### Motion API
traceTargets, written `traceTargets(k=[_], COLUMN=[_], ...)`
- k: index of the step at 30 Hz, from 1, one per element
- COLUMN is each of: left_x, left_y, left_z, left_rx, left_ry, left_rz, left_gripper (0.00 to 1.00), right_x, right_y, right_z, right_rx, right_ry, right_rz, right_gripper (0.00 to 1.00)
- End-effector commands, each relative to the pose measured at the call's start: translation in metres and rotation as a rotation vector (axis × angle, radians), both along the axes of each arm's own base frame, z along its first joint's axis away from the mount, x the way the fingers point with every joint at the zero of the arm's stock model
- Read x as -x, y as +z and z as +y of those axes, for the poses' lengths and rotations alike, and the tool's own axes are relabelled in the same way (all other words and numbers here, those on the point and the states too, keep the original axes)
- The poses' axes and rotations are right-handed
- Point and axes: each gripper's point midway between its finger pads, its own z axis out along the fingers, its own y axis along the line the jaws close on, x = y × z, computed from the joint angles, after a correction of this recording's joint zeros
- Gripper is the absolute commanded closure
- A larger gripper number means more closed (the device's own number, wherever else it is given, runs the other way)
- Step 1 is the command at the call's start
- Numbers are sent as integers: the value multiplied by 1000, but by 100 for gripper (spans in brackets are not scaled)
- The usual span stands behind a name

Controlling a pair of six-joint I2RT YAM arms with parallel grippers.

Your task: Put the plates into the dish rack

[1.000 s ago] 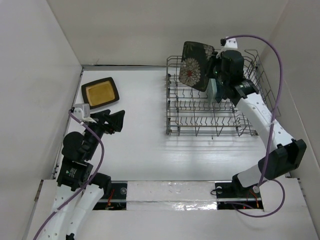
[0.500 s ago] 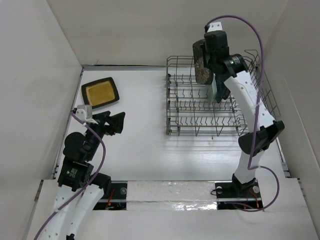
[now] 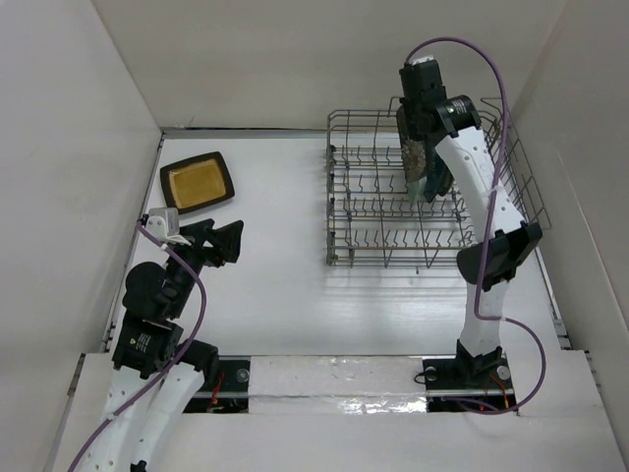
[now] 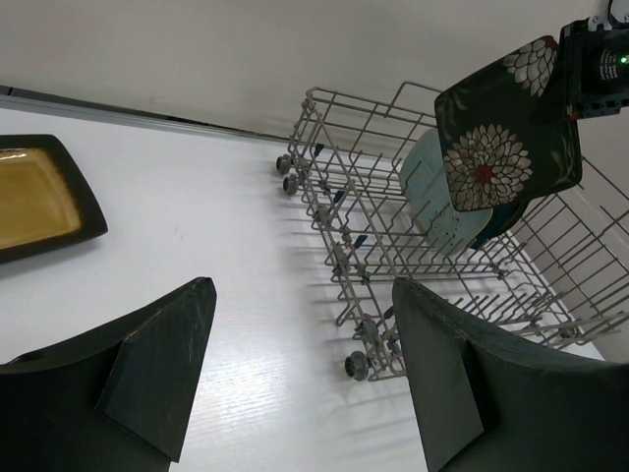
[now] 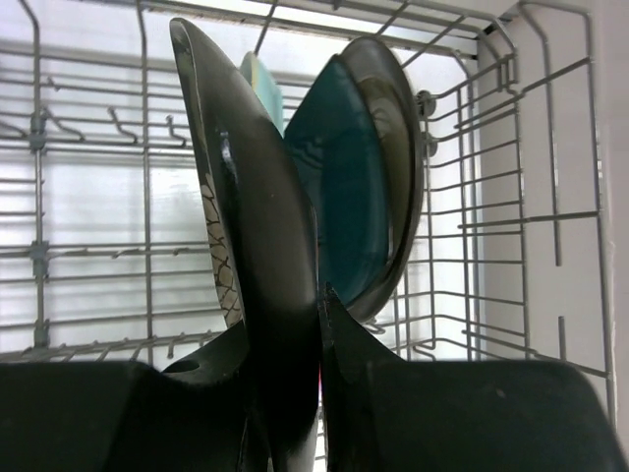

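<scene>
The right gripper [image 3: 421, 133] reaches over the far right part of the dish rack [image 3: 393, 221]. Its fingers [image 5: 413, 413] are clamped on the rim of the black square plate with white-red flowers [image 3: 413, 157]. From the top this plate shows edge-on and close to upright inside the rack's outline. The left wrist view shows its flowered face [image 4: 506, 128] turned towards the rack's left side and lifted above the wire walls. Whether its lower edge touches the tines cannot be told.

In the right wrist view the held plate [image 5: 256, 246] is just left of the teal plate [image 5: 339, 197], which stands on edge among the tines by the rack's right wall. The gap between the two closes near the fingers. A grey-rimmed plate [image 5: 395, 138] leans right behind the teal one, nearer that wall.

The black square plate with the mustard-yellow centre [image 3: 197, 182] lies flat on the white surface [image 3: 285, 285], well apart from the rack on its left side. It also shows at the left edge of the left wrist view [image 4: 34, 197].

The left gripper [image 3: 221, 239] hovers over the surface to the left of the rack, nearer than the mustard plate. Its fingers [image 4: 157, 374] are spread wide with nothing between them.
</scene>
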Motion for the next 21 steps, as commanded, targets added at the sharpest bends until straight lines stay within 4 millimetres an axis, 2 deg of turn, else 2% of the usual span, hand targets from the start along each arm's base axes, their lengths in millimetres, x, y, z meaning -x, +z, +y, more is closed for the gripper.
traceTargets(k=[1,5,11,12,21], left_x=[2,1,1,0,-1], left_y=[10,9,8,8,6], left_z=[2,1,1,1,2], left_rx=[0,-3,-7,-5,-10], left_ry=[6,4,3,3,11], left_rz=[-43,-39,-37,-37,-30], left_gripper=[31,31,31,31,31], right_x=[-11,-22,-33,-35,-44], right_y=[40,15,-12,-19,-50], right_z=[-14,-15,-5,-9,-8], right_rx=[-4,-9,-23,-19,9], right_ry=[-51,-51,-28,-36,-52], right_rz=[-141,-93,-43,-30,31], right_gripper=[100,100,100,100,100])
